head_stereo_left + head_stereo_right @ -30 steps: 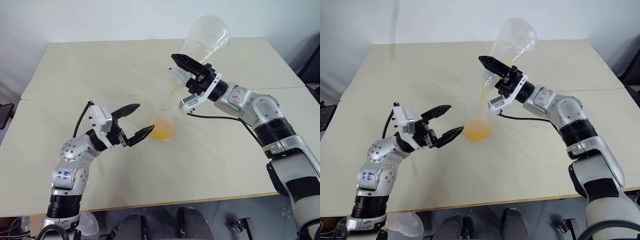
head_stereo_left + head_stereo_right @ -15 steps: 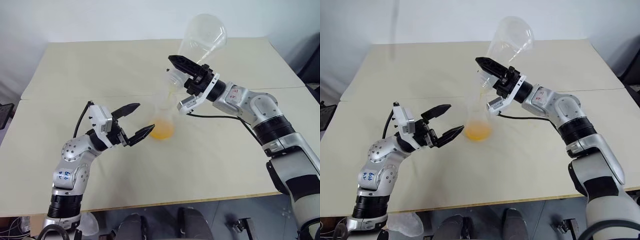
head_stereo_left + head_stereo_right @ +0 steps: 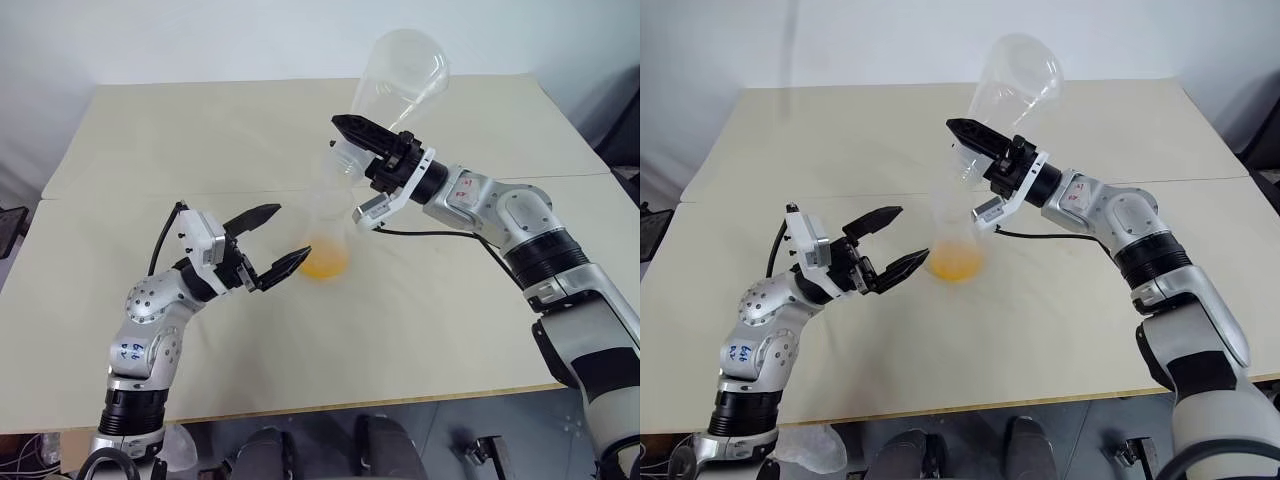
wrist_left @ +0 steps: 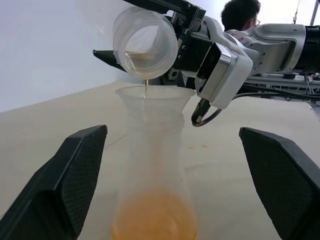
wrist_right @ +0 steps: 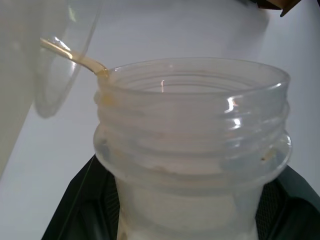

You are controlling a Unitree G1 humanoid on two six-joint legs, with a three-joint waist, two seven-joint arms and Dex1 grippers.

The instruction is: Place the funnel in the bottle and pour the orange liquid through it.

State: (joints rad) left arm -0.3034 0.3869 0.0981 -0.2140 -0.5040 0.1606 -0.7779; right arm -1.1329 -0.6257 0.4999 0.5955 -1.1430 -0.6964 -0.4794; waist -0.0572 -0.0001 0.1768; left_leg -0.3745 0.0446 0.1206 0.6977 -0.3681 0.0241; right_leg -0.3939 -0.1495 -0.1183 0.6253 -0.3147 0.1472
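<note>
Beige table (image 3: 200, 140), pale wall (image 3: 200, 40); left end effector (image 3: 268, 242) released; right end effector (image 3: 372, 142) grasping flask (image 3: 400, 75).

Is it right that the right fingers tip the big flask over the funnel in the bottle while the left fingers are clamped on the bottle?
Not quite. The left fingers stand open beside the bottle, apart from it, as the left wrist view shows. The rest holds: the right fingers tip the big flask over the funnel.

One funnel (image 4: 154, 97), two flasks (image 3: 325, 240) (image 3: 400, 75).
</note>
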